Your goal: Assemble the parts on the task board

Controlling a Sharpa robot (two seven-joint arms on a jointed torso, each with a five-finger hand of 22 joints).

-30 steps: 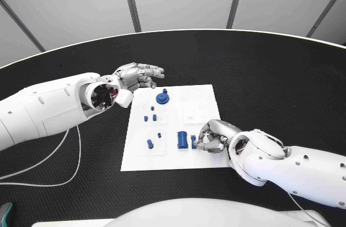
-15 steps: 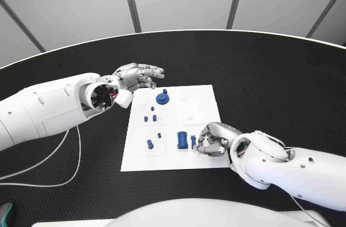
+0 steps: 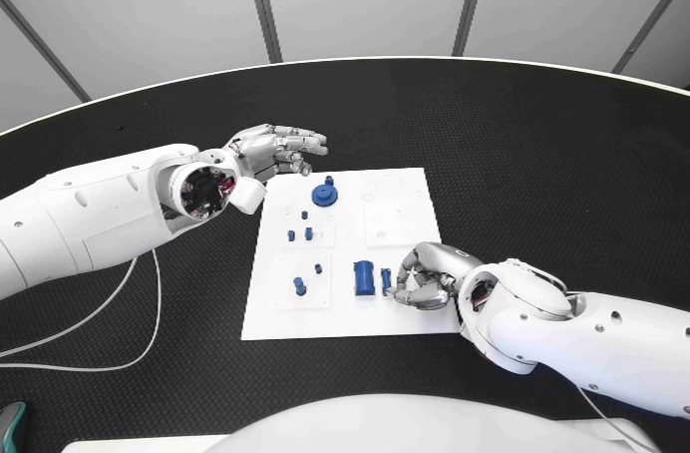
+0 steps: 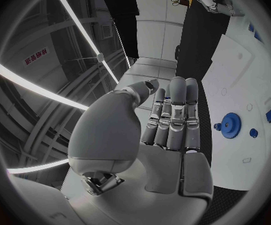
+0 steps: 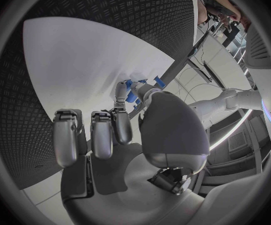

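The white task board (image 3: 396, 189) lies mid-table. On it stand a blue gear (image 3: 325, 196), several small blue pegs (image 3: 306, 233) and a larger blue cylinder (image 3: 365, 277). My right hand (image 3: 422, 275) hovers over the board's near right part, beside the cylinder. Its thumb and a finger are closed near a small blue part (image 3: 386, 281), which also appears in the right wrist view as the blue part (image 5: 133, 94) over the board (image 5: 85, 55). My left hand (image 3: 273, 152) hovers off the board's far left corner and holds nothing, its fingers (image 4: 173, 115) side by side. The gear (image 4: 230, 122) lies beside it.
Black textured table (image 3: 546, 154) surrounds the board. A white cable (image 3: 137, 313) loops on the table at the left, under my left arm. The board's right column of sockets (image 3: 391, 224) is bare.
My right arm dipped slightly and came back; its fingers stay at the small blue part. The left hand has not moved.
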